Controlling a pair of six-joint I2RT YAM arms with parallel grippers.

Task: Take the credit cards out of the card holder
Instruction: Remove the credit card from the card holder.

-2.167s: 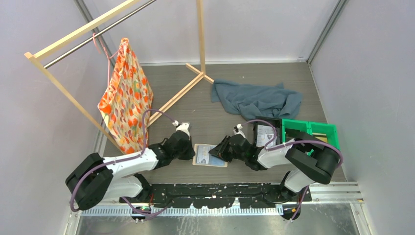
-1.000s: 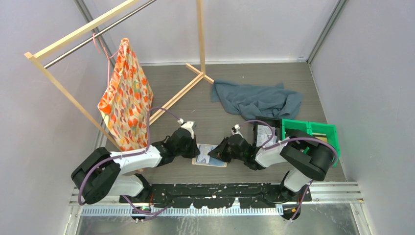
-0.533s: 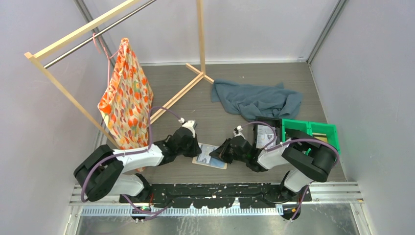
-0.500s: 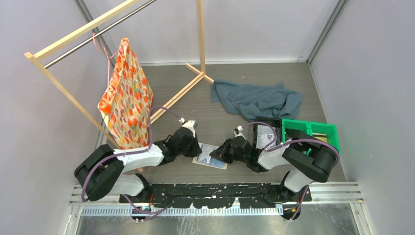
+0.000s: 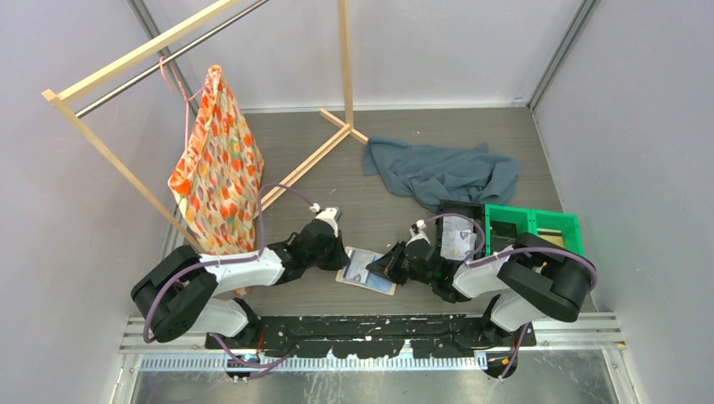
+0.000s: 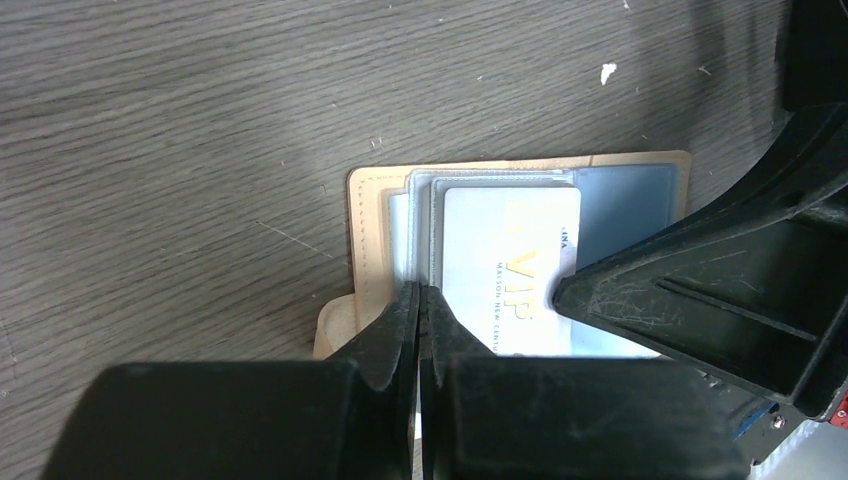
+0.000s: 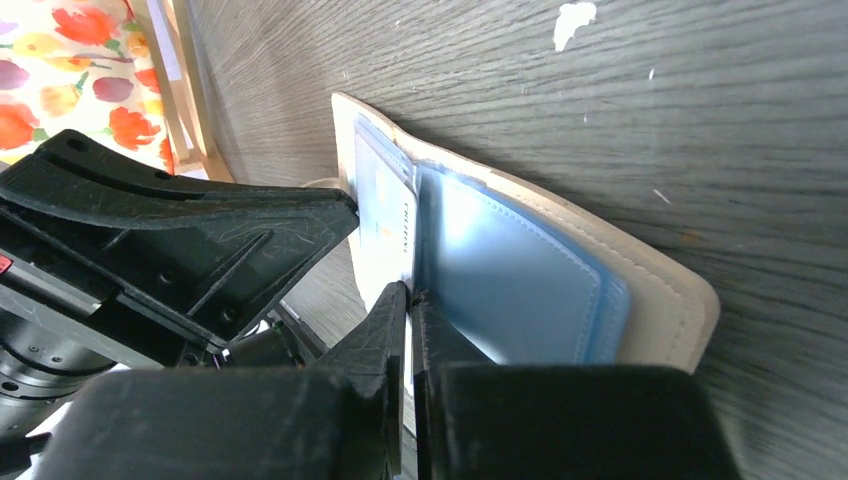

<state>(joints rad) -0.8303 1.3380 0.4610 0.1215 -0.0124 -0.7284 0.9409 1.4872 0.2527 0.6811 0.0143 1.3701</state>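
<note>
The tan card holder (image 5: 368, 271) lies open on the table between both arms, showing pale blue-grey pockets (image 7: 510, 280) inside a tan rim (image 6: 365, 230). A glossy pale credit card (image 6: 510, 270) with "VIP" print sticks out of a pocket. My left gripper (image 6: 420, 290) is shut, its tips pressed down on the holder's left pocket edge. From the right, my right gripper (image 7: 410, 293) is shut on the edge of that card (image 7: 385, 235). In the top view the left gripper (image 5: 338, 257) and the right gripper (image 5: 389, 268) meet over the holder. Other cards are hidden.
A black tray (image 5: 459, 227) holding paper and a green bin (image 5: 532, 223) stand just behind the right arm. A grey-blue cloth (image 5: 442, 171) lies behind them. A wooden rack (image 5: 295, 172) with a floral bag (image 5: 217, 168) stands at the back left.
The right gripper closed onto the card's edge. Both grippers and the holder shifted a little to the right, and the holder turned slightly.
</note>
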